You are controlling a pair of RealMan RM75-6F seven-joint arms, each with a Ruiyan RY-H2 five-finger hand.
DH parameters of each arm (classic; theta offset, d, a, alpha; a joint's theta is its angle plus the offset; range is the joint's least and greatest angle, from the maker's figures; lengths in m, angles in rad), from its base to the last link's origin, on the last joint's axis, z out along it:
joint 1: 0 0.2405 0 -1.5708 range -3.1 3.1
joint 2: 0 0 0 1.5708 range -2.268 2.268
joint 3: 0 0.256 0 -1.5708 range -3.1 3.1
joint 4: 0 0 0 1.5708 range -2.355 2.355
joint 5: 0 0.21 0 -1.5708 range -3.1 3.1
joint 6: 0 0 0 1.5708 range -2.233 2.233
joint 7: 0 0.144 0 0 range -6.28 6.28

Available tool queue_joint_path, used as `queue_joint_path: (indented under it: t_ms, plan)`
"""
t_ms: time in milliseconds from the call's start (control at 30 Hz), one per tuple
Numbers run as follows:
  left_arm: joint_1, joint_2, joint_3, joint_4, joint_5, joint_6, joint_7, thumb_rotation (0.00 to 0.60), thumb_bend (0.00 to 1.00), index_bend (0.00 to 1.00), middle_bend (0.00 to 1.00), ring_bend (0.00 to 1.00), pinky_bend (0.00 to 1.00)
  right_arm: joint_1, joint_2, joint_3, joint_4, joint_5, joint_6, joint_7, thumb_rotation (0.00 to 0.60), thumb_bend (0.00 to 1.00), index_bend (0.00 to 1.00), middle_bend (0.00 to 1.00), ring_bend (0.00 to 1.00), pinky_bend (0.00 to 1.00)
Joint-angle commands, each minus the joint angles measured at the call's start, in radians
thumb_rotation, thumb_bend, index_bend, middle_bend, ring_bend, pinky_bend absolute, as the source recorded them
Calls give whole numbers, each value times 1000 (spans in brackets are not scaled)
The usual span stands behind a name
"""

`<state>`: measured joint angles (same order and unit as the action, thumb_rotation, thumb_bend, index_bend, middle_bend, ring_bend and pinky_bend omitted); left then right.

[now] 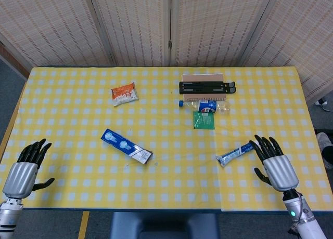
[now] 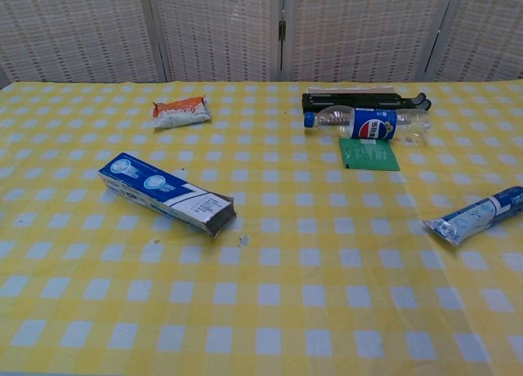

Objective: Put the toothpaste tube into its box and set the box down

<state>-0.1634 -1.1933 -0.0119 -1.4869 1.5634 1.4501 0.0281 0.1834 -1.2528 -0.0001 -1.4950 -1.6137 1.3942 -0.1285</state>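
Note:
The blue and white toothpaste box point(image 1: 126, 146) point(image 2: 167, 194) lies flat left of the table's middle, its open end facing the front right. The blue toothpaste tube point(image 1: 235, 155) point(image 2: 477, 215) lies on the cloth at the right. My right hand point(image 1: 274, 163) hovers open just right of the tube, fingers spread, fingertips close to the tube's far end. My left hand point(image 1: 26, 166) hovers open at the front left corner, well away from the box. Neither hand shows in the chest view.
An orange and white snack packet point(image 1: 125, 93) point(image 2: 181, 112) lies at the back left. A black folded stand point(image 1: 206, 87) point(image 2: 364, 99), a Pepsi bottle point(image 1: 206, 105) point(image 2: 369, 124) and a green card point(image 1: 203, 120) point(image 2: 369, 154) sit at the back centre. A small white scrap point(image 2: 243, 240) lies by the box.

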Motion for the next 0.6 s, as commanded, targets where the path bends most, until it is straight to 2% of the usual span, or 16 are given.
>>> queue_joint_path:
  t_ms: [33, 200, 267, 300, 433, 600]
  plan:
    - [-7, -7, 8, 11, 29, 4, -17, 600, 135, 33, 56, 13, 124, 0, 2, -3, -3, -3, -1, 1, 600, 365, 0, 0, 0, 0]
    - [-25, -16, 26, 31, 88, 7, -78, 600, 131, 47, 77, 32, 130, -3, 8, -9, -10, -15, 8, 4, 600, 365, 0, 0, 0, 0]
    - [-93, -42, 51, 70, 232, 3, -163, 600, 128, 68, 113, 62, 161, -8, 10, -11, -8, -16, 15, -7, 600, 365, 0, 0, 0, 0]
    - [-120, -48, 56, 95, 262, -15, -182, 600, 127, 88, 132, 77, 181, -10, 8, -11, -3, -7, 9, -20, 600, 365, 0, 0, 0, 0]
    - [-234, -33, 55, 69, 289, -170, -149, 600, 125, 148, 150, 90, 198, -8, 0, -10, -9, 2, -1, -36, 600, 365, 0, 0, 0, 0]
    - [-348, -54, 22, 58, 270, -309, -140, 600, 124, 122, 153, 81, 171, -16, -5, -20, -16, -32, 29, -44, 600, 365, 0, 0, 0, 0]
